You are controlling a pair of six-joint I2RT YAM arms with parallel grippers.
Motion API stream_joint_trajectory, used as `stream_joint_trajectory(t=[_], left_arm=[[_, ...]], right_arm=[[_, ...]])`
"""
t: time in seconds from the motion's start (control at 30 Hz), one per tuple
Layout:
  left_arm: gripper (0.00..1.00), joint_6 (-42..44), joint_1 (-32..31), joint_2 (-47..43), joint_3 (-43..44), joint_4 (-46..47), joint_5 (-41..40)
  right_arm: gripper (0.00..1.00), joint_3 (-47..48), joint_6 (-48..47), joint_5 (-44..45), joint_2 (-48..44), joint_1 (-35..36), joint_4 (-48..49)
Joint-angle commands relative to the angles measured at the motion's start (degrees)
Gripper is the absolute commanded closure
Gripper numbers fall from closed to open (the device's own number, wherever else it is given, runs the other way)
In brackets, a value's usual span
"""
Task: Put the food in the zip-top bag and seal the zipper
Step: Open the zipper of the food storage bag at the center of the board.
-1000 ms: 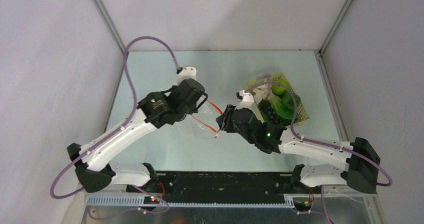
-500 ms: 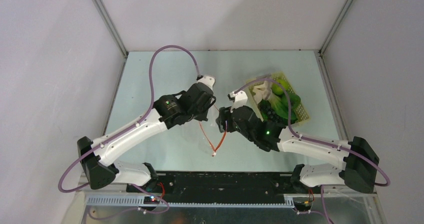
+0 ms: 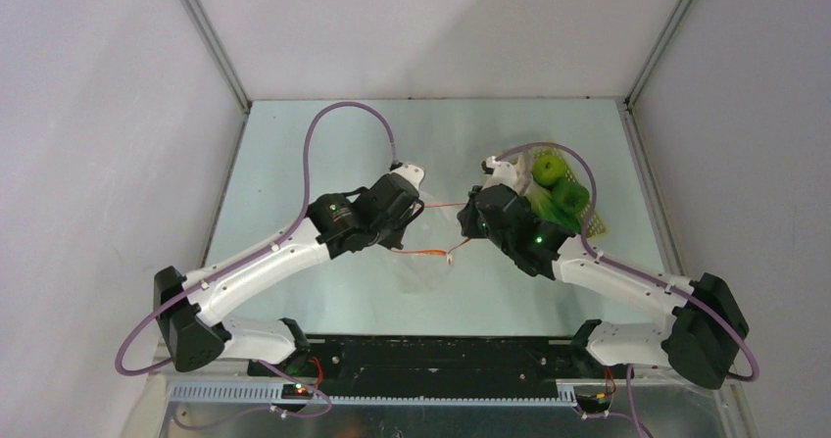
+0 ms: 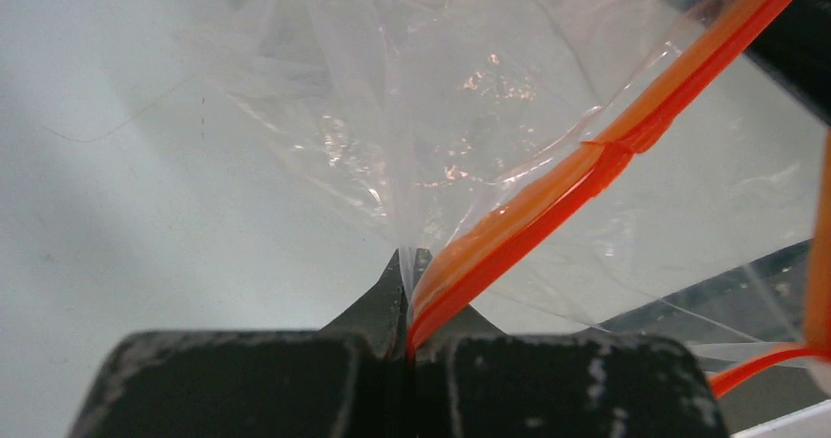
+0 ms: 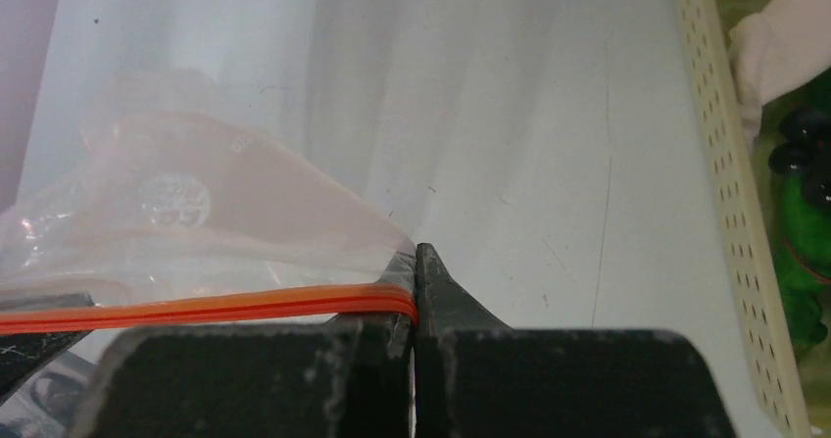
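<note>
1. Two hands pinch the zip-top bag (image 3: 422,270) by its zipper (image 4: 549,206). The left hand (image 4: 409,296) and right hand (image 5: 414,286) are each pressed together on the orange strip.
2. We see the zipper's long axis running left to right between them, with the bag's clear body spreading toward the near edge of the table (image 3: 294,164).
3. Both arms reach inward, and the hands face each other mid-table.
4. We find the food (image 3: 559,191) in the yellow basket (image 3: 596,224), just right of the right hand.

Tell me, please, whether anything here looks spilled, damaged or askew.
Nothing stands out. The zip-top bag is crinkled but looks intact, its zipper pinched by the left fingers and right fingers; the food sits in the basket, none spilled.
</note>
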Motion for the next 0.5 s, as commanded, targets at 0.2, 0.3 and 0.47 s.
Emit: stream_joint_trajectory(t=[0.2,0.3,0.47], left_arm=[[0.87,-0.05,0.56,-4.2,0.28,-6.56,-9.19],[0.84,-1.3,0.51,-3.57,0.36,-3.67,-5.17],[0.77,-7.44,0.58,-2.11,1.66,-1.45,-3.58]], right_arm=[[1.0,-1.84,4.69,3.16,-5.16,-4.94,-9.1],[1.0,-2.07,4.71,3.06,-5.94,-3.25,-7.54],[1.0,-2.04,6.6,6.72,-6.92,0.24,-8.12]])
